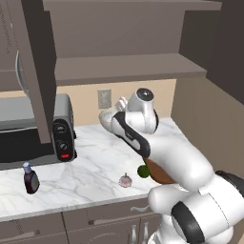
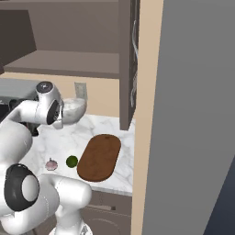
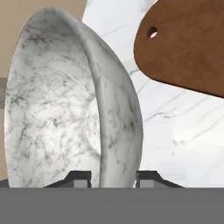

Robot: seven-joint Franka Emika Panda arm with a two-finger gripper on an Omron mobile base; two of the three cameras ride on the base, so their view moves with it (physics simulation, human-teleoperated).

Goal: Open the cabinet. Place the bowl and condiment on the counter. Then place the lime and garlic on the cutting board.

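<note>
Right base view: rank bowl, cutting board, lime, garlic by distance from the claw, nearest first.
1. bowl: held in the claw, its rim pinched, above the counter.
2. cutting board: on the counter, below and right of the claw.
3. lime and garlic: side by side left of the board, near the front edge; too close to call.

White marble counter (image 1: 90, 167) bearing: condiment (image 1: 31, 178) lower left, garlic (image 1: 125, 180) and lime (image 1: 142, 170) centre, cutting board (image 2: 99, 157), toaster oven (image 1: 33, 133).
</note>
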